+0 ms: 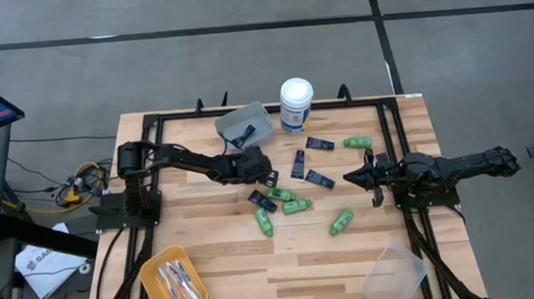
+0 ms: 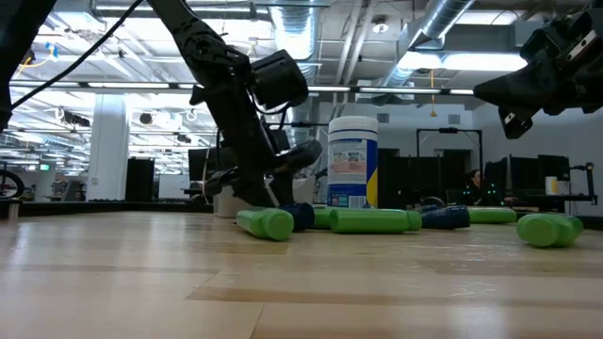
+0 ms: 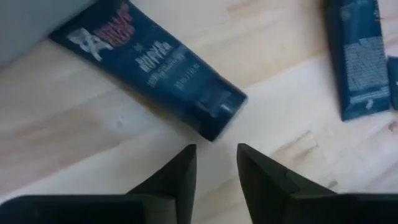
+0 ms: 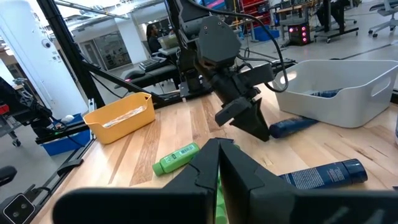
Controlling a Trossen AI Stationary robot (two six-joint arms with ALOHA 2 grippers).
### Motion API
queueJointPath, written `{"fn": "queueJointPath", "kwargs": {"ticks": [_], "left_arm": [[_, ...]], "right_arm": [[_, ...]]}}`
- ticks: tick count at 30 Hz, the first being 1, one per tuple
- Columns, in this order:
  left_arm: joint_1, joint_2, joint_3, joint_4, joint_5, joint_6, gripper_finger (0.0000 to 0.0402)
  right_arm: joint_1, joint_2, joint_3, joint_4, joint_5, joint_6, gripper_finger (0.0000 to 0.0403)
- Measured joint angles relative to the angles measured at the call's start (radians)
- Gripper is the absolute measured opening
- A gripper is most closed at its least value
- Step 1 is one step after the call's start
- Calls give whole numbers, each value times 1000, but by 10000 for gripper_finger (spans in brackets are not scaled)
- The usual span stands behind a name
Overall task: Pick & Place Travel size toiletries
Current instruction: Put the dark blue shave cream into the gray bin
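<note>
A light wooden table [image 1: 350,257] carries scattered travel toiletries: bright green little bottles [image 1: 340,223] and dark navy flat tubes [image 1: 321,179] lie around its middle, while thin toothbrushes rest in an orange plastic bin [image 1: 155,266] at the near left corner. A grey bin [image 1: 251,118] and a tall white canister [image 1: 296,105] stand by the far edge; a clear empty tray [image 1: 394,274] sits near the right corner. The left gripper [image 3: 216,163] hangs low near the table's middle, just short of one navy tube [image 3: 155,65], fingers a little apart with nothing between them. The right gripper [image 4: 218,163] waits above the table, right of the middle, fingers pressed together. This looks like the pick step; next, the left gripper probably needs to straddle the tube before pinching.
</note>
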Motion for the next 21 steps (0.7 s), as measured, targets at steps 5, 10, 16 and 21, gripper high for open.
{"fn": "queueJointPath", "kwargs": {"ticks": [5, 10, 16, 21], "left_arm": [[0, 0, 0, 2, 39, 0, 94], [-16, 0, 0, 9, 93, 1, 51], [-61, -46, -2, 42, 200, 66, 3], [-80, -164, 0, 106, 125, 246, 6]], "right_arm": [[0, 0, 0, 1, 0, 0, 6], [0, 0, 0, 1, 0, 0, 6], [0, 0, 0, 0, 0, 0, 6], [0, 0, 0, -1, -1, 0, 6]]}}
